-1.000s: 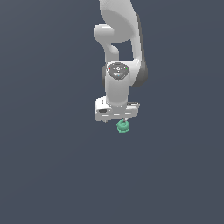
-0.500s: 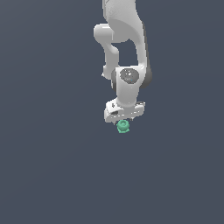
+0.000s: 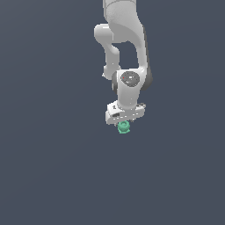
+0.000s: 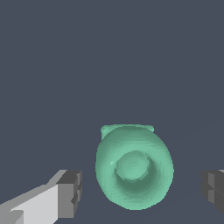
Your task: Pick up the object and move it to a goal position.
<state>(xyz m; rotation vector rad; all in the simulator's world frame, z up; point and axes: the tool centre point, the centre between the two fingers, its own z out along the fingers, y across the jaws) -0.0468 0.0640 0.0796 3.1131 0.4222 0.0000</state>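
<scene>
The object [image 3: 124, 127] is a small teal-green rounded lump with a ring-like rim. In the exterior view it sits just under the white gripper [image 3: 124, 125]. In the wrist view the object [image 4: 133, 170] lies between the two dark fingertips [image 4: 70, 192], with a clear gap on each side. The gripper [image 4: 142, 190] is open and straddles the object without touching it. The white arm [image 3: 127, 83] reaches straight down over it.
A plain dark grey-blue surface [image 3: 52, 167] fills both views. No other objects, containers or edges show.
The wrist has turned and the hand has come down slightly over the object. The object has not moved.
</scene>
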